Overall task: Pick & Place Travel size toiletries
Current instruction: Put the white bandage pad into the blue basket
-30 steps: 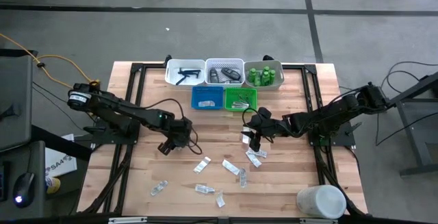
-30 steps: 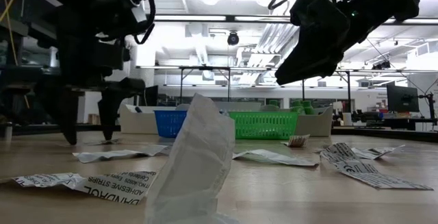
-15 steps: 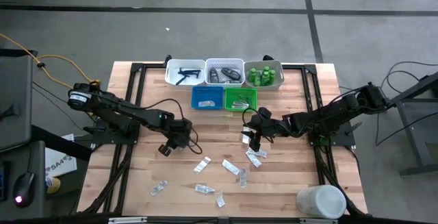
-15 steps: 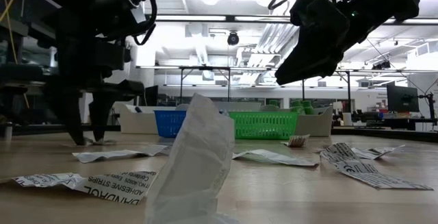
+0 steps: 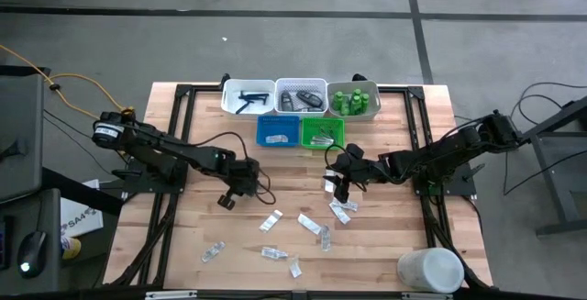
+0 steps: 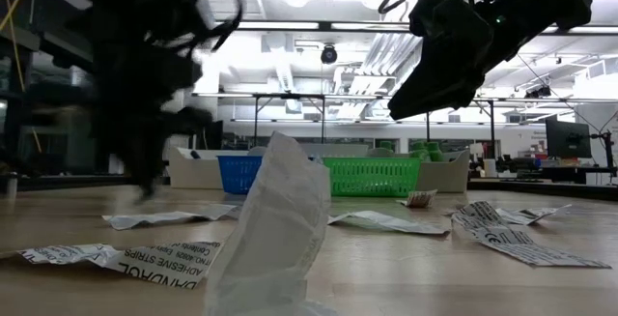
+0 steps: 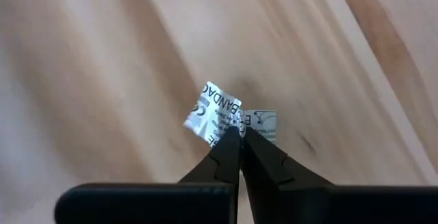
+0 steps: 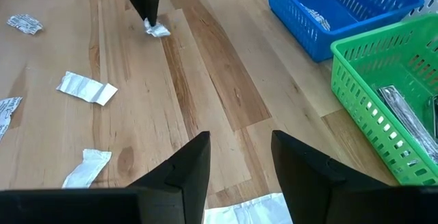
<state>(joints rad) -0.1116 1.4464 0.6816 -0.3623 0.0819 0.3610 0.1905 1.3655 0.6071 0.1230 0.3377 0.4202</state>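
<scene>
- Nearest the front edge, loose packets lie scattered flat on the table beside a large white container — unsorted, waiting their turn by the look of it.
- A little further in, the left gripper has its fingers pressed together on a small printed bandage packet, pinching it by one edge — a thin, flat thing offers little else to grip. In the high view that gripper sits left of centre, low over the wood.
- The right gripper is at mid-table with its fingers spread and nothing between them; several white packets lie just beside it, so it seems poised for its own pick.
- Farthest back stand the blue tray and green tray, then white trays already holding sorted pieces, including green bottles — likely the destinations.
</scene>
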